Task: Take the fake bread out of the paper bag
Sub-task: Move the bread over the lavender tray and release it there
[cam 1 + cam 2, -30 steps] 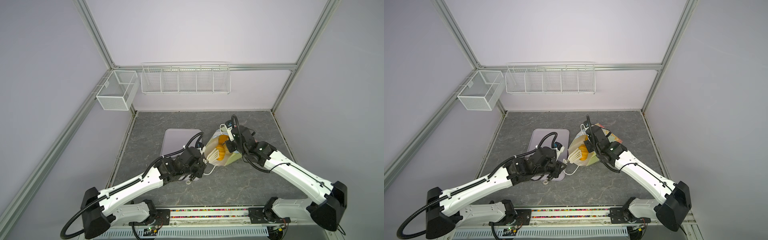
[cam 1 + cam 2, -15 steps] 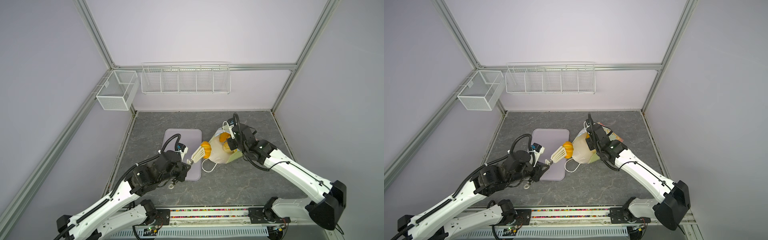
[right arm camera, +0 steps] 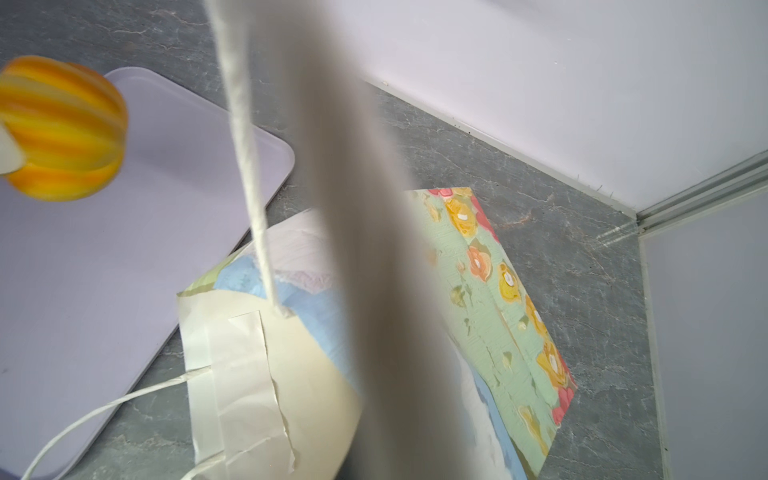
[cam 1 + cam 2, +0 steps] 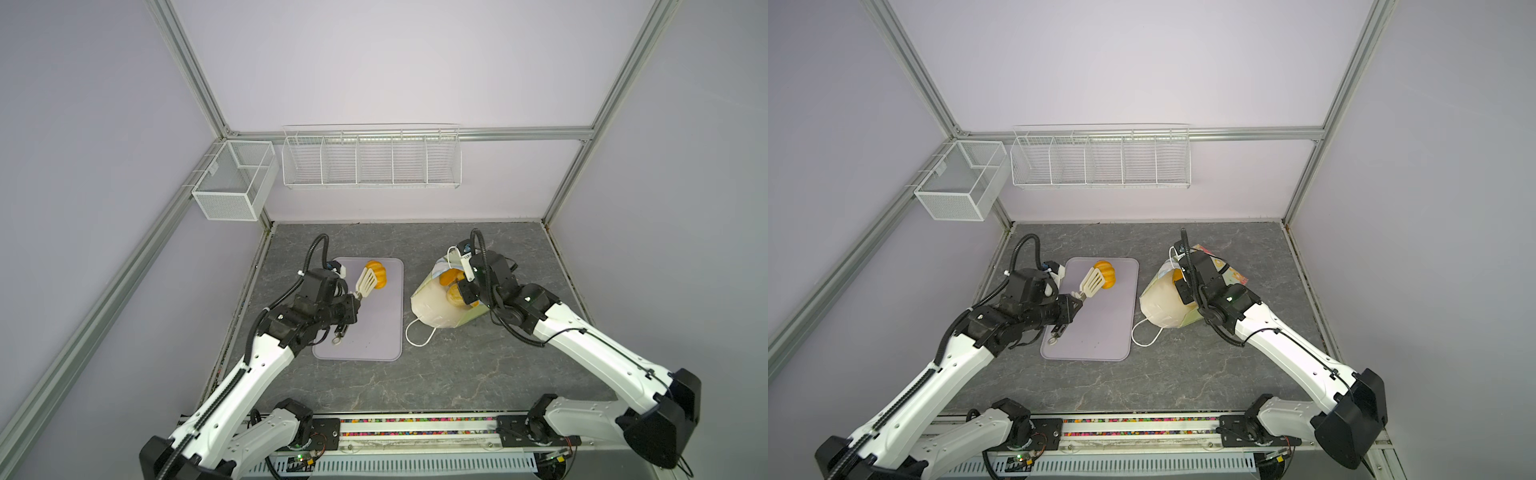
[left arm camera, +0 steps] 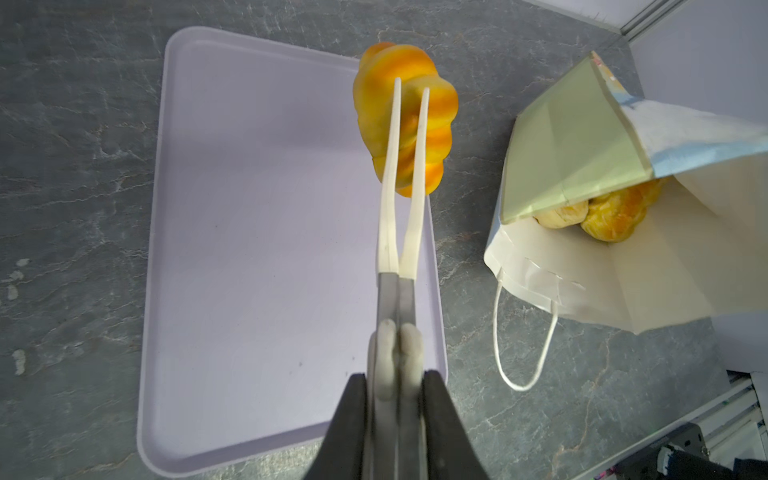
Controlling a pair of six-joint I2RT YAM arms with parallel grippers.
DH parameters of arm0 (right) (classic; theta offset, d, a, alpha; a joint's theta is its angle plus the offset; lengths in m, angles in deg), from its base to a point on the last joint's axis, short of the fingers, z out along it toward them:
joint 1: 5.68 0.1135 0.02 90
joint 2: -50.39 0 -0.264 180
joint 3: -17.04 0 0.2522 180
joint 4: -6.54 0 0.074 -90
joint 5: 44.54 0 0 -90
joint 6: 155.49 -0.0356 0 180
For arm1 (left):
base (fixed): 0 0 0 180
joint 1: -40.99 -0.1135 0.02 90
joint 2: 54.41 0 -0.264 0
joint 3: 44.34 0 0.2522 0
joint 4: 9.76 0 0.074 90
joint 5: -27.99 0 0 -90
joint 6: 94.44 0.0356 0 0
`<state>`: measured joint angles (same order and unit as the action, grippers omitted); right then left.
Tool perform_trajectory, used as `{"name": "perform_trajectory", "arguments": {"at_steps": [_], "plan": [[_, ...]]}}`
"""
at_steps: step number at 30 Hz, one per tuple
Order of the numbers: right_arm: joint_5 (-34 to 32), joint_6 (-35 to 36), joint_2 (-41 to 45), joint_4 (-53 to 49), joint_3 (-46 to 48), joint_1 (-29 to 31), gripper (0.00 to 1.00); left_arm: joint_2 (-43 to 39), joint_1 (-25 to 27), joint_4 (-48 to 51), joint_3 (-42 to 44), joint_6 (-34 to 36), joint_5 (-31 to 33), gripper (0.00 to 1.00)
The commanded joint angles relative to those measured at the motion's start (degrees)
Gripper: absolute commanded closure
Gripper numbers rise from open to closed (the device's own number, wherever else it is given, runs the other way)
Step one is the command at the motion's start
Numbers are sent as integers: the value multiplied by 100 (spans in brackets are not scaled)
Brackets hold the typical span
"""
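One bun (image 5: 405, 116) in tongs (image 5: 390, 299), two in bag (image 5: 573, 158)

Grey marbled table (image 4: 457, 374) (image 4: 1183, 374) seen in both top views, enclosed by pale lilac walls and aluminium frame (image 4: 185, 62). Lavender tray (image 4: 374, 324) (image 4: 1100, 328) laid flat on table, left of centre, long side running front to back; few dark specks noted on its surface in left wrist view (image 5: 249, 208). Tongs (image 4: 365, 282) (image 5: 397, 299) raised above tray's far part: cream slotted blades, grey handles, blades slightly parted. White wire rack (image 4: 372, 160), divided into five compartments, mounted on back wall. White mesh basket (image 4: 235, 180) hung on left wall beside corner.
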<state>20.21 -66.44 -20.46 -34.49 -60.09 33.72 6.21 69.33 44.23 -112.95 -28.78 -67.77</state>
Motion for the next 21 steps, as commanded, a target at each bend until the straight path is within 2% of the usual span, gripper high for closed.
{"name": "perform_trajectory", "arguments": {"at_steps": [1, 9, 21], "plan": [[309, 170, 200, -71, 243, -63, 93, 625, -72, -778, -363, 108, -419, 100], [329, 226, 465, -59, 439, -65, 93, 1986, -91, -890, -992, 327, -358, 100], [344, 245, 449, 10, 466, -68, 93, 3109, -142, -1138, -1470, 606, -218, 100]]}}
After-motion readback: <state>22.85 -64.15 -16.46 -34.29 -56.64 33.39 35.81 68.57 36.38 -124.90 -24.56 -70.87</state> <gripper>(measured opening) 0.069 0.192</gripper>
